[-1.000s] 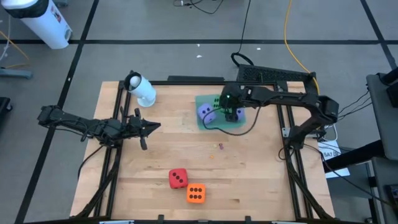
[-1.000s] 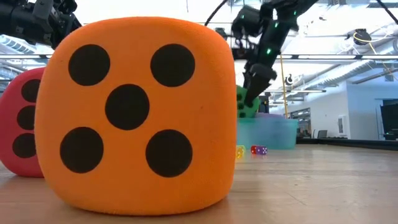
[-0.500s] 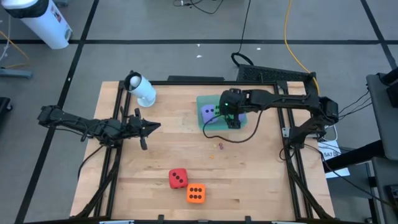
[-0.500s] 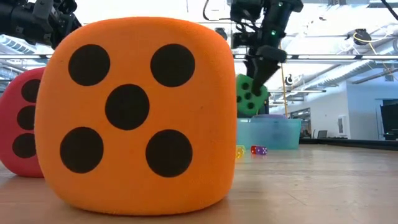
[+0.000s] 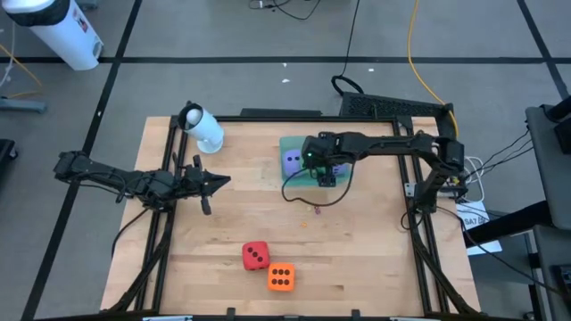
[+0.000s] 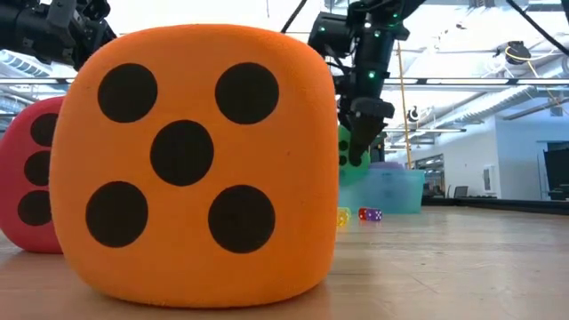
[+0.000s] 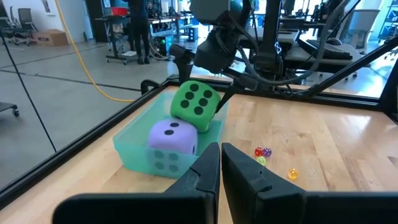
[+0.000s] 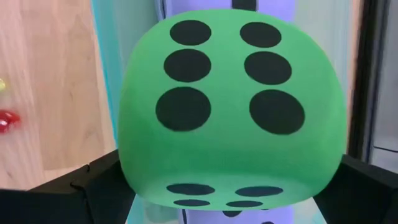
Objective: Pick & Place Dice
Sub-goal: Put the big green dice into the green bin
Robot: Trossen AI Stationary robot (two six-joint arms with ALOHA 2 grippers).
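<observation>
My right gripper (image 5: 318, 162) is over the teal tray (image 5: 343, 181) at the table's far middle, shut on the green die (image 7: 194, 106). A light purple die (image 7: 173, 137) lies in the tray just below the green one, also in the high view (image 5: 292, 161). A second purple top (image 6: 388, 165) peeks over the tray wall. The red die (image 5: 255, 256) and orange die (image 5: 282, 278) rest on the table near its near edge. My left gripper (image 5: 214, 181) waits shut, level above the table's left middle. My right gripper pinches the green die between its two fingers (image 8: 93, 180), one on each of two opposite sides (image 8: 134, 168). The six-pip face (image 8: 230, 81) looks at the wrist camera. The fingers slant down from above. Whether the die touches the purple die below it, I cannot tell.
Small coloured dice (image 7: 262, 152) lie on the wood just near of the tray (image 5: 316, 209). A white cylinder (image 5: 203, 127) lies at the far left corner. The orange die (image 6: 191, 160) fills the low view, with the red one (image 6: 27, 178) behind it.
My right gripper has carried the green die toward the table's near side over the tray. In the low view the die rose and then came down again. The other dice and my left arm have kept still.
</observation>
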